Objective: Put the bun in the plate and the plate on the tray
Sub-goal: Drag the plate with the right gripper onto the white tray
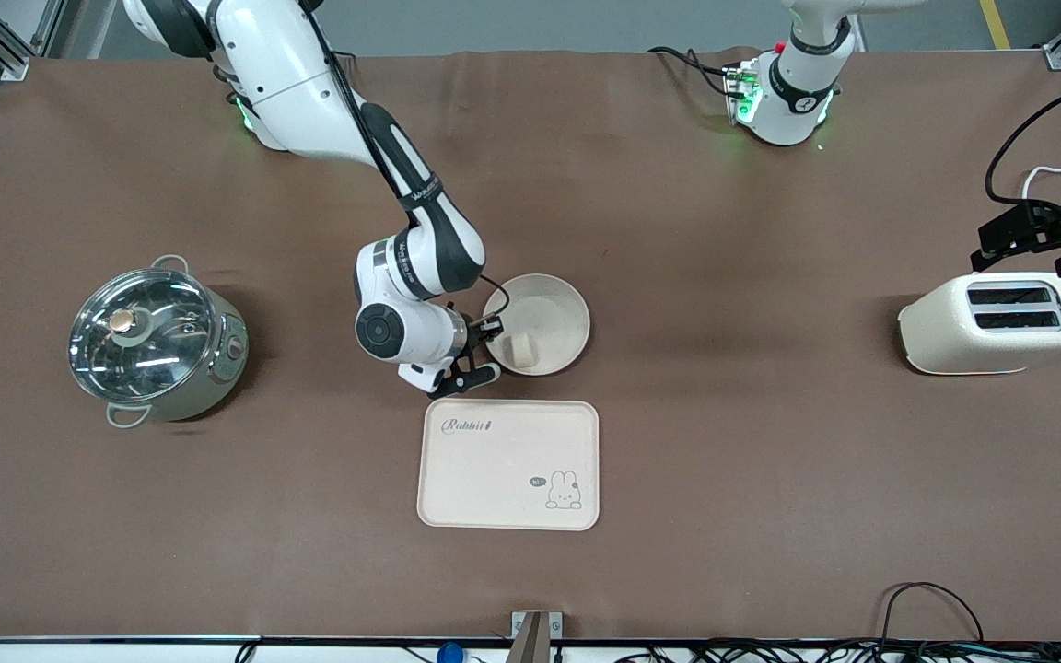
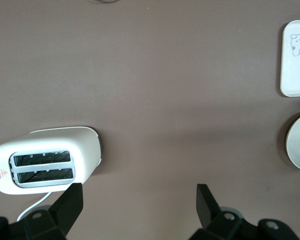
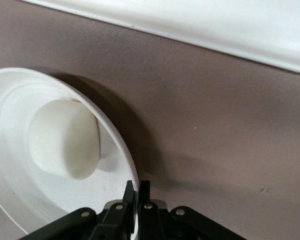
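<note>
The round cream plate (image 1: 549,308) sits mid-table with the small pale bun (image 1: 521,349) inside it, near the rim on the camera side. My right gripper (image 1: 491,343) is shut on the plate's rim at the right arm's end. In the right wrist view the fingers (image 3: 137,187) pinch the rim of the plate (image 3: 10,100), with the bun (image 3: 64,138) just inside. The Rabbit tray (image 1: 512,465) lies nearer to the front camera than the plate, bare, and shows in the right wrist view (image 3: 215,20). My left gripper (image 1: 1037,235) waits open over the toaster, its jaws wide apart (image 2: 139,192).
A white toaster (image 1: 996,322) stands at the left arm's end of the table and shows in the left wrist view (image 2: 45,160). A steel pot with a glass lid (image 1: 155,339) stands at the right arm's end. Brown cloth covers the table.
</note>
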`<state>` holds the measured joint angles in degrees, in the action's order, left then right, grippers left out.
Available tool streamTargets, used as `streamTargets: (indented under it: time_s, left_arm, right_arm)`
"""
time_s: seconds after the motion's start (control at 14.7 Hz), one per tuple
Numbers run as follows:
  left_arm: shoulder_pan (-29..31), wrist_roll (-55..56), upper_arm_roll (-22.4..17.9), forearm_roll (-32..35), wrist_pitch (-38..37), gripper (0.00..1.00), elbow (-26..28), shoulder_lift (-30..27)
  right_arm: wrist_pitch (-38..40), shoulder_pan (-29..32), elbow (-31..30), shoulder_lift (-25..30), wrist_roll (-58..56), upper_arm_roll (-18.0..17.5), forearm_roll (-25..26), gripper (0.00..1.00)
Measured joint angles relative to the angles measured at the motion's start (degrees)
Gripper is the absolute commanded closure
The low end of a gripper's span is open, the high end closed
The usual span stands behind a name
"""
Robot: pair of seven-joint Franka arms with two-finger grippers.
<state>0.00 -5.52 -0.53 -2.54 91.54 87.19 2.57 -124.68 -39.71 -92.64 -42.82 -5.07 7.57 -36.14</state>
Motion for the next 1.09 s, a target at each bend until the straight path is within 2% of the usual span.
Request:
streamTargets:
  time_s: [0.41, 0.68, 0.82, 1.09]
  left_arm:
    - [0.2, 0.0, 0.0, 0.0, 0.0, 0.0, -0.2, 0.0]
    - [0.1, 0.0, 0.1, 0.0, 0.0, 0.0, -0.3, 0.0]
    - [0.0, 0.0, 0.2, 0.0, 0.0, 0.0, -0.3, 0.0]
    - [-0.1, 0.0, 0.2, 0.0, 0.0, 0.0, -0.3, 0.0]
  right_arm:
    - [1.0, 3.1, 1.0, 0.0, 0.0, 0.3, 0.0, 0.99]
    - [9.5, 7.9, 6.1, 0.5, 0.0, 0.4, -0.3, 0.99]
    - [12.1, 10.4, 8.5, 0.6, 0.0, 0.5, -3.0, 0.99]
    - [12.2, 13.0, 11.6, 0.2, 0.1, 0.5, -8.0, 0.99]
